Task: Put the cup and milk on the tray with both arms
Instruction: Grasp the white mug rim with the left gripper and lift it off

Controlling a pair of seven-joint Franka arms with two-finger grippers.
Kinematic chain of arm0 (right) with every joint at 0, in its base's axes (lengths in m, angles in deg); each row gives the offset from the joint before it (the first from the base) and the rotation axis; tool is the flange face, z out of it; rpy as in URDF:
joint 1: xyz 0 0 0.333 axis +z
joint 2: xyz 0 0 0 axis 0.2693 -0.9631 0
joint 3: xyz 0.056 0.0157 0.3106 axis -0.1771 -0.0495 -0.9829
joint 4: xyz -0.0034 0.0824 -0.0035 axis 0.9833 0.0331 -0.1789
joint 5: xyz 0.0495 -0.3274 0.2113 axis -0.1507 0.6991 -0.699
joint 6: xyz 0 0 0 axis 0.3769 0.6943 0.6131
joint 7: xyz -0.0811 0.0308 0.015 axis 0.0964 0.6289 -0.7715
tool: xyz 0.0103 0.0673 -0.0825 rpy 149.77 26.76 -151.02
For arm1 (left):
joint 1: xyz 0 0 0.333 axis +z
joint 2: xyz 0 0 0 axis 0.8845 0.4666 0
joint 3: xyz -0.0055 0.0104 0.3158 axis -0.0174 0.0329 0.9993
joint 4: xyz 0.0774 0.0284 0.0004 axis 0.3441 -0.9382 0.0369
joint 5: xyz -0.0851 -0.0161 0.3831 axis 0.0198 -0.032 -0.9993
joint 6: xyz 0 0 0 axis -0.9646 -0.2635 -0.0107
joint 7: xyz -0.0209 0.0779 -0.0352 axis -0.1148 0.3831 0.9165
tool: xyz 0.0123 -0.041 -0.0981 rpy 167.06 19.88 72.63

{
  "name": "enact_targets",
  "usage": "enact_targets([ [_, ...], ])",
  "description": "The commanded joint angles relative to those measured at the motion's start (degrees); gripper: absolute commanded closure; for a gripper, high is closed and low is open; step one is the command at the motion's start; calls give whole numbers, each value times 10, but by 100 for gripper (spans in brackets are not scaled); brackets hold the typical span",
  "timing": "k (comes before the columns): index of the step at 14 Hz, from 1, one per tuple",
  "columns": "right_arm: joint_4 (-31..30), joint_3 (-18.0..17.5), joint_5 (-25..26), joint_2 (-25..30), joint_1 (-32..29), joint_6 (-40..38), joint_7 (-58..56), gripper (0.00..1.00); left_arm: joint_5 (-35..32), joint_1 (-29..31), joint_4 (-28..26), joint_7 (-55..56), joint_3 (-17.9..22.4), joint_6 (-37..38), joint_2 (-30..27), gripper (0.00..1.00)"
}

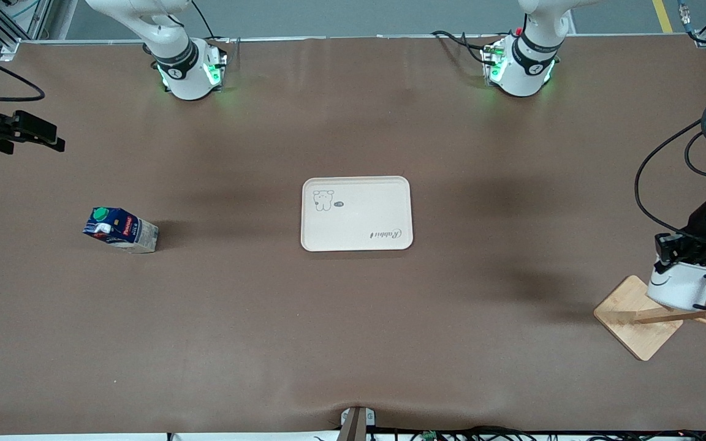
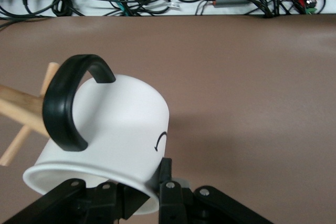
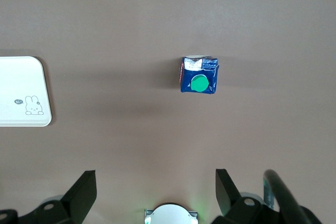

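Observation:
The white cup (image 1: 684, 285) with a black handle is tilted over the wooden rack at the left arm's end of the table. My left gripper (image 1: 675, 252) is shut on its rim. In the left wrist view one finger (image 2: 166, 174) presses the outside of the cup (image 2: 121, 129) and the other sits inside the rim. The blue milk carton (image 1: 121, 230) with a green cap stands on the table toward the right arm's end; it also shows in the right wrist view (image 3: 199, 75). The cream tray (image 1: 356, 213) lies mid-table, empty. My right gripper (image 1: 37, 133) is open and empty, high over the table's edge.
The wooden rack's square base (image 1: 632, 318) and its pegs (image 1: 687, 315) are under and beside the cup; a peg (image 2: 21, 109) shows by the handle. The tray's corner (image 3: 23, 90) and the right arm's base (image 3: 170, 216) show in the right wrist view. Cables run along the table's edges.

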Motion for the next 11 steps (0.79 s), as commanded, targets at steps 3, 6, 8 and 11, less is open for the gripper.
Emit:
enact_targets([
  [3, 19, -1, -7, -12, -1, -4, -2, 0, 4, -1, 29, 38, -24, 91, -23, 100],
  [6, 20, -1, -7, -22, -4, -5, -2, 0, 4, -2, 49, 100, -60, 150, -22, 100],
  [8, 19, 0, -6, -30, -2, -5, -2, 0, 3, -3, 58, 131, -85, 173, -14, 100],
  [11, 19, 1, 4, -56, -8, -1, -2, 0, 2, -31, 58, 210, -120, 197, -6, 100],
])
